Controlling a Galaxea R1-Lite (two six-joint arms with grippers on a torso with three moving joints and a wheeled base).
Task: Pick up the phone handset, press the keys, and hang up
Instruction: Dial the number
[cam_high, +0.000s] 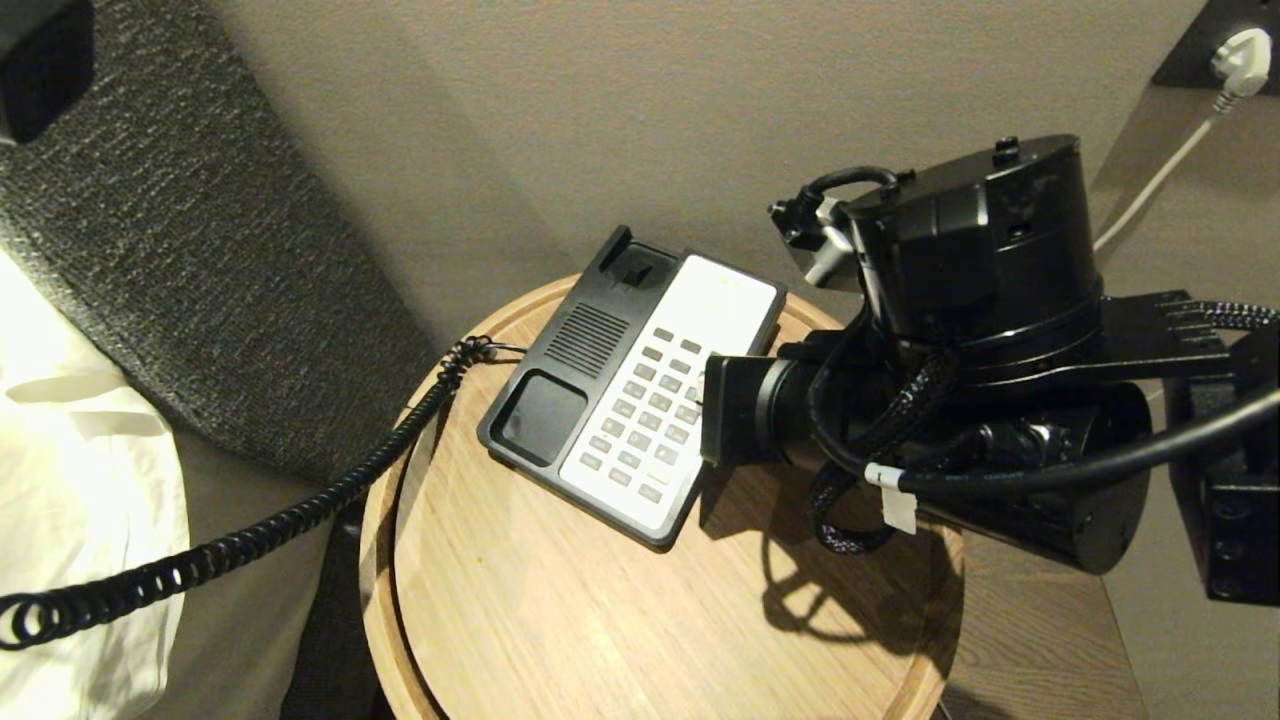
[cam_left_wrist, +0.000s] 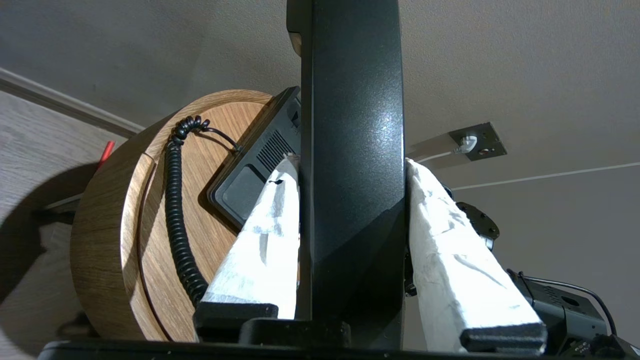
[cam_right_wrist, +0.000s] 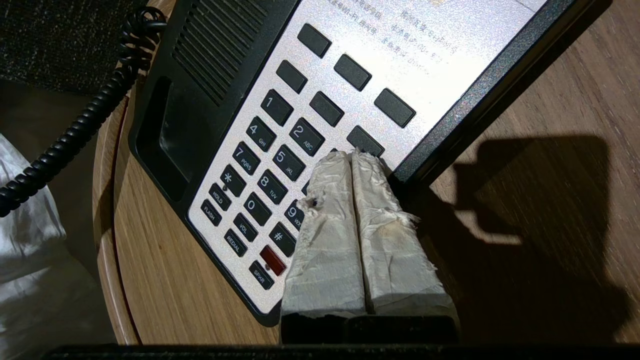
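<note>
A round wooden table (cam_high: 520, 620) carries the black-and-white phone base (cam_high: 640, 395).

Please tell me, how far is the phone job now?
Done: the phone handset is off the phone base, clamped in the left gripper. In hand: the shut right gripper has its tips at the keypad. Left: finish the key presses and hang up.

Round wooden side table (cam_high: 520, 620) against plain beige wall (cam_high: 620, 110); wall socket (cam_high: 1215, 40) with white plug (cam_high: 1243, 55); grey upholstered headboard (cam_high: 190, 260) alongside.
</note>
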